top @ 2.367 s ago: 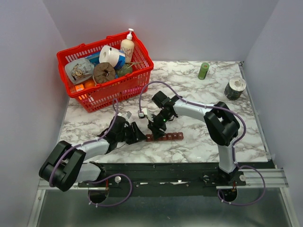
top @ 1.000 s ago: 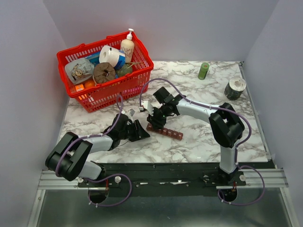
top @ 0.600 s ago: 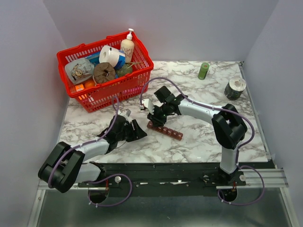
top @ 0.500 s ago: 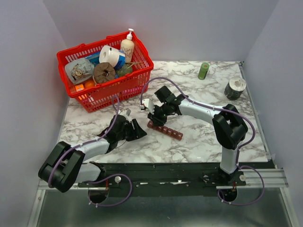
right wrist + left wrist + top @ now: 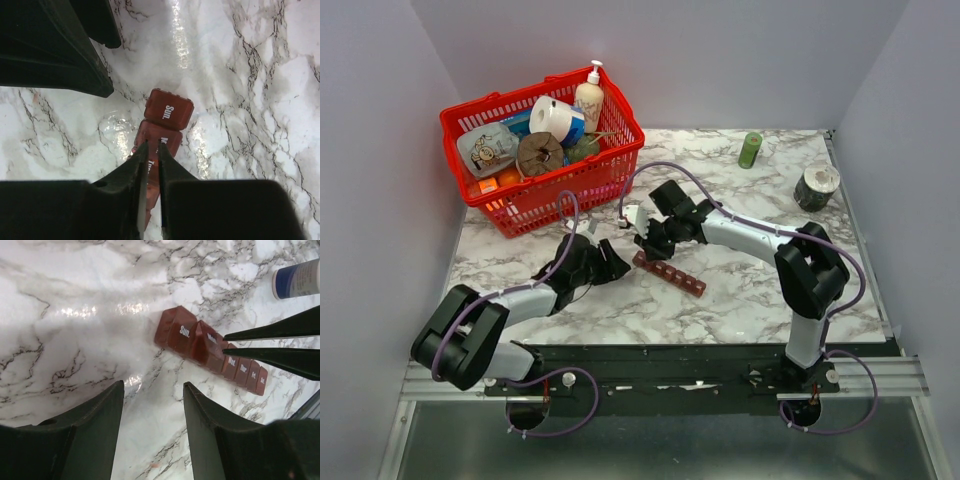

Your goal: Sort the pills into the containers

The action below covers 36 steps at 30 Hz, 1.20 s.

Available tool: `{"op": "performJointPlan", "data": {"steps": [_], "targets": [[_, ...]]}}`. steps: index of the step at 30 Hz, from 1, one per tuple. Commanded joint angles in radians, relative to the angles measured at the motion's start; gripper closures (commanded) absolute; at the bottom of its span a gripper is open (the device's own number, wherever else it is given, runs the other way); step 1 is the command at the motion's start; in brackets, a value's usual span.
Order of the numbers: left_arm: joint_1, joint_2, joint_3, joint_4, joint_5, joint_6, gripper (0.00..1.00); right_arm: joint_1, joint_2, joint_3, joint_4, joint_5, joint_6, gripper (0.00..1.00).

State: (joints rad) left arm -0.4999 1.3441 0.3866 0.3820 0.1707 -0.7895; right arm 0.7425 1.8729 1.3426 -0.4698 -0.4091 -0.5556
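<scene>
Right wrist view: your right tool (image 5: pixel 151 145) hides the containers (image 5: pixel 169 111) past the second lid, and only "Sun." reads whole. Its fingers are narrowed to a slit with the tips at that second lid; can't tell if they pinch it. The containers lie slantwise on the counter (image 5: pixel 740 300), far-left end under the right tool. Your left tool (image 5: pixel 153 386) is about half open, just left of the Sun end and not touching.
</scene>
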Motion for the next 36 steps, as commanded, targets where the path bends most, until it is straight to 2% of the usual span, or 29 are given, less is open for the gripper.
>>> {"op": "performJointPlan", "data": {"steps": [1,2,3,6,10,12,14,19,24,26,29,33,36], "targets": [[-0.005,-0.023,-0.002,0.113,-0.022,0.097,0.41,-0.018,-0.069,-0.017,0.005,-0.009,0.008,0.69],[-0.006,-0.055,-0.008,0.113,-0.019,0.123,0.41,-0.025,-0.09,-0.029,0.0,-0.037,-0.004,0.61],[-0.005,-0.077,-0.026,0.11,-0.013,0.146,0.4,-0.026,-0.124,-0.063,0.002,-0.057,-0.026,0.42],[-0.006,-0.17,-0.057,0.095,-0.022,0.219,0.41,-0.035,-0.224,-0.147,0.023,-0.056,-0.052,0.2],[-0.005,-0.226,-0.066,0.018,0.002,0.176,0.47,-0.048,-0.244,-0.219,0.008,0.001,-0.081,0.13],[-0.005,-0.229,-0.071,0.026,0.026,0.1,0.5,-0.046,-0.241,-0.256,0.014,0.032,-0.069,0.04],[-0.005,-0.237,-0.09,0.052,0.052,0.049,0.51,-0.045,-0.241,-0.302,0.048,0.067,-0.037,0.0],[-0.006,-0.247,-0.121,0.149,0.069,-0.085,0.52,-0.045,-0.233,-0.346,0.08,0.104,0.0,0.0],[-0.012,-0.208,-0.104,0.19,0.082,-0.155,0.53,-0.029,-0.195,-0.352,0.082,0.127,0.009,0.02],[-0.017,-0.185,-0.109,0.219,0.078,-0.206,0.57,-0.026,-0.175,-0.352,0.083,0.136,0.011,0.05],[-0.035,-0.134,-0.111,0.276,0.066,-0.258,0.66,-0.023,-0.158,-0.346,0.082,0.142,0.016,0.12],[-0.068,-0.05,-0.103,0.363,0.072,-0.345,0.73,-0.023,-0.152,-0.344,0.077,0.144,0.017,0.24],[-0.098,0.022,-0.084,0.386,0.081,-0.369,0.84,-0.023,-0.152,-0.341,0.073,0.141,0.02,0.29]]}}
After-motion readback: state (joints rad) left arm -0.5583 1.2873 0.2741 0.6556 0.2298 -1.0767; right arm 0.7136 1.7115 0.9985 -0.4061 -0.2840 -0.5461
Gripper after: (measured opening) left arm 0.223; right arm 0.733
